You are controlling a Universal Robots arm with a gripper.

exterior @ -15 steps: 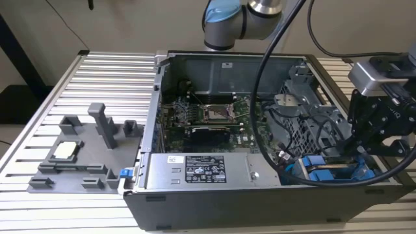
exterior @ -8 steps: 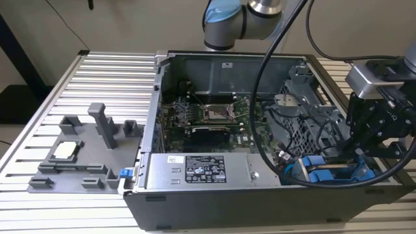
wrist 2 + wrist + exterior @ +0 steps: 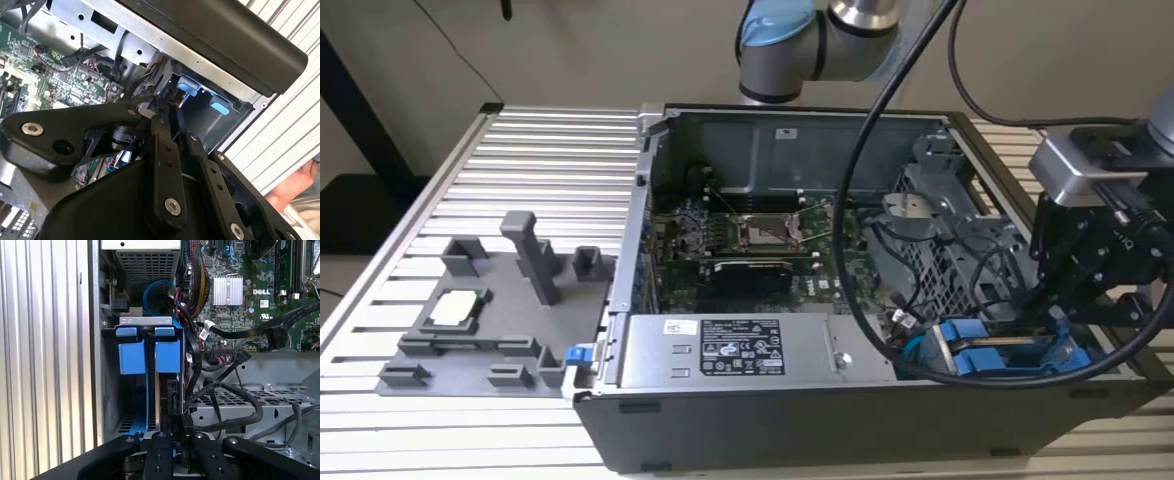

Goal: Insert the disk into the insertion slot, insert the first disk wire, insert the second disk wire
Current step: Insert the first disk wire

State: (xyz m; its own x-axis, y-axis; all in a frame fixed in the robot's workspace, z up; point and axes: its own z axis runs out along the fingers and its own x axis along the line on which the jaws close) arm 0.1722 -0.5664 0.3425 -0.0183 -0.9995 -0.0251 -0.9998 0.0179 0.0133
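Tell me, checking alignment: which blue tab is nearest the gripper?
The blue tab beside the black cables, in line with the gripper; the other tab hugs the case wall.

Jaws close beside blue tab (image 3: 186, 85)

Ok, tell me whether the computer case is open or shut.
Open: the computer case lies with no side panel over it, its motherboard exposed in the exterior view.

You've got a slatted metal table (image 3: 520, 140) under it all, its slats running across the exterior view. Plain beige wall (image 3: 600, 50) behind. Black post (image 3: 360, 120) at the exterior view's left. Light even, soft shadows.
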